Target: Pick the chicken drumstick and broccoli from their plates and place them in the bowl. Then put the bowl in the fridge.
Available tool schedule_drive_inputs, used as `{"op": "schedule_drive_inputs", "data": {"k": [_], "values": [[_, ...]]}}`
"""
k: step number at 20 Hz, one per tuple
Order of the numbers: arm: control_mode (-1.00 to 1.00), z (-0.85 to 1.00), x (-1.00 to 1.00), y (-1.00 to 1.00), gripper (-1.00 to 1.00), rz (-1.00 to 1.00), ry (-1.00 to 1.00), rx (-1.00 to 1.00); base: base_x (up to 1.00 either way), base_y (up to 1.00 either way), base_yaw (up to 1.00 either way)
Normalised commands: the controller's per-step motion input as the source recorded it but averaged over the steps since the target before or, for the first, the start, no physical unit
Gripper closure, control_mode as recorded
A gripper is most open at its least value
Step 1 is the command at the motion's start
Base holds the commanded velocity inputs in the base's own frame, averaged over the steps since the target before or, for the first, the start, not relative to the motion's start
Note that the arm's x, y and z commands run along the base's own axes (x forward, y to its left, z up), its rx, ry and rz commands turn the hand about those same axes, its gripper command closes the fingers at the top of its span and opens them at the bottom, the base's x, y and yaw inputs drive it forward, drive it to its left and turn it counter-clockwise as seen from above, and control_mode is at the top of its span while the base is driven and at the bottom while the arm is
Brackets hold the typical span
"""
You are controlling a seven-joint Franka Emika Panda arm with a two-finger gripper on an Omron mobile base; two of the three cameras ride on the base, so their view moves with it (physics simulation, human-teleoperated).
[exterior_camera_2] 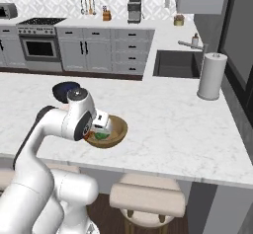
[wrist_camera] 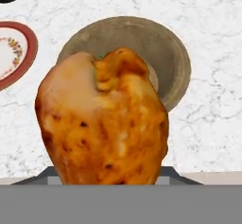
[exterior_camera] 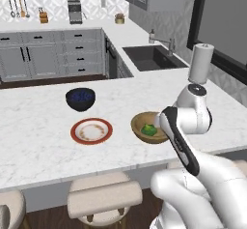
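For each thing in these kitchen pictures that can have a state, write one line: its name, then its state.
chicken drumstick: held in the gripper, above the bowl.
broccoli: lying in the bowl.
bowl: upright on the counter, holds the broccoli.
red-rimmed plate: empty, flat on the counter.
dark blue bowl: upright on the counter.

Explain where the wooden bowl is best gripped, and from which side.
Probably its rim, from above, one of the jaws inside the wall and one outside: the bowl is wide, shallow and upright, too broad to span. Choose rim away from the broccoli.
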Motion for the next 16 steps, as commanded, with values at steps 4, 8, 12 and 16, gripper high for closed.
{"op": "schedule_drive_inputs", "data": {"k": [4,8,12,16], "values": [[-1.00,-0.29,1.00,-0.02,1.00,0.11,0.04,-0.02,0.00,0.00,0.00],[-1.00,-0.20,1.00,-0.13,1.00,0.09,0.13,-0.02,0.00,0.00,0.00],[-1.00,-0.30,0.74,-0.18,1.00,0.04,0.04,0.00,0.00,0.00,0.00],[-1.00,-0.37,0.01,0.00,1.00,0.00,0.03,0.00,0.00,0.00,0.00]]}}
